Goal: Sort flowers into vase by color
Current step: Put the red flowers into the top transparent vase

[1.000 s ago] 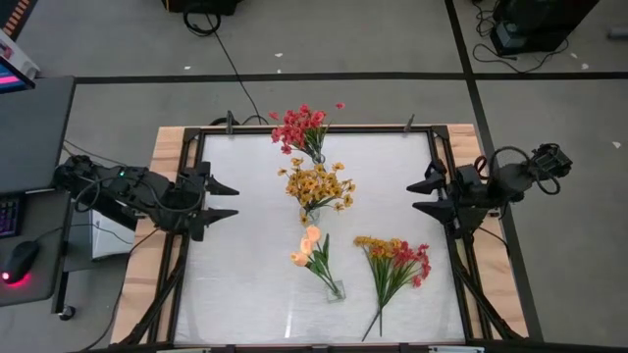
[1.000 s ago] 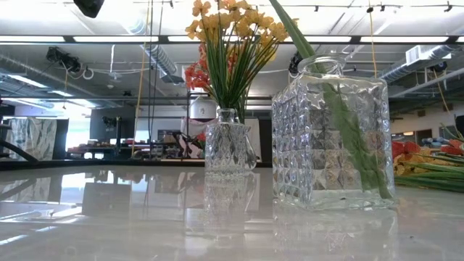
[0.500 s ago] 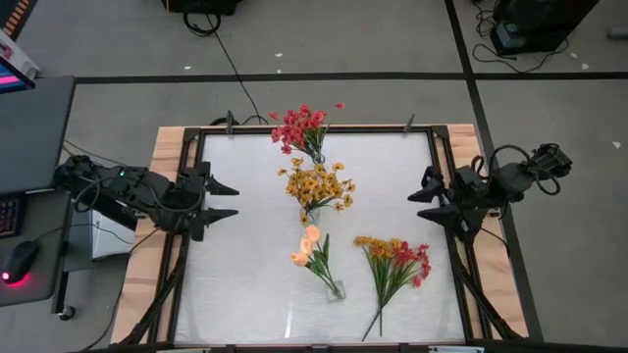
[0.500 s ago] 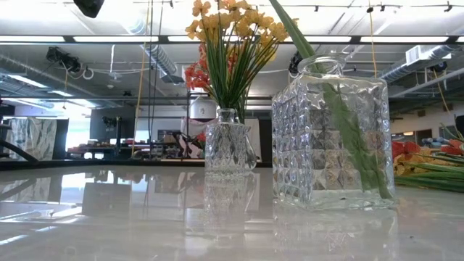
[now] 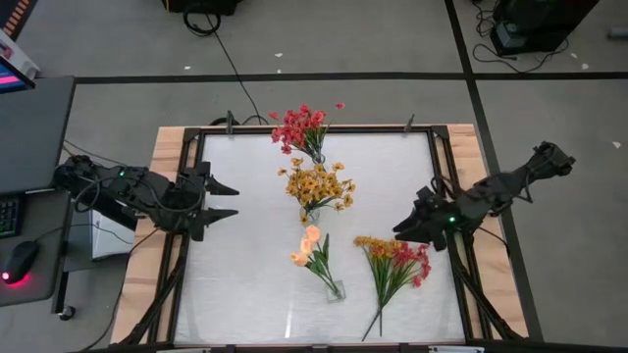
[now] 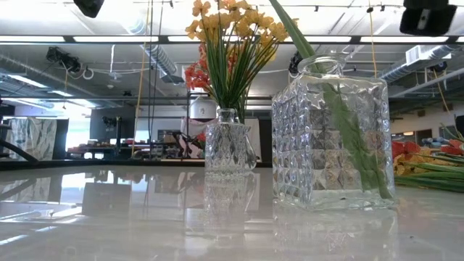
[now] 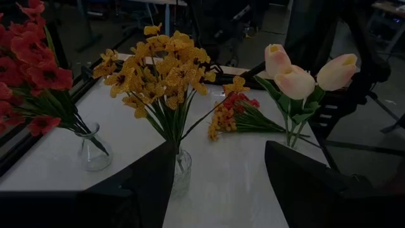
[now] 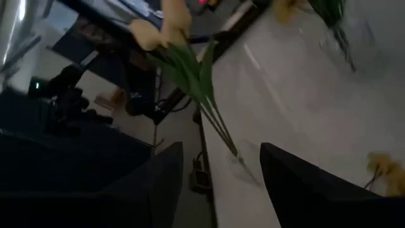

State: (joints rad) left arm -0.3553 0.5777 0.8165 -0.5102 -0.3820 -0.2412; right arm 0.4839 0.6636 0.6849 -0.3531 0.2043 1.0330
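right gripper [image 5: 407, 224] part open, empty, just beside loose mixed flowers [image 5: 392, 263] lying flat on table [image 5: 245, 294]. left gripper [image 5: 228, 199] open too, waiting at left edge. risk: pinching red and yellow stems together, or nudging nearby tulip vase [image 5: 334, 288].

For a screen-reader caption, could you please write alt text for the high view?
The right gripper, open, reaches toward loose red and yellow flowers lying on the white table. Three vases hold red, yellow and peach flowers; the left gripper waits open at the table's edge.
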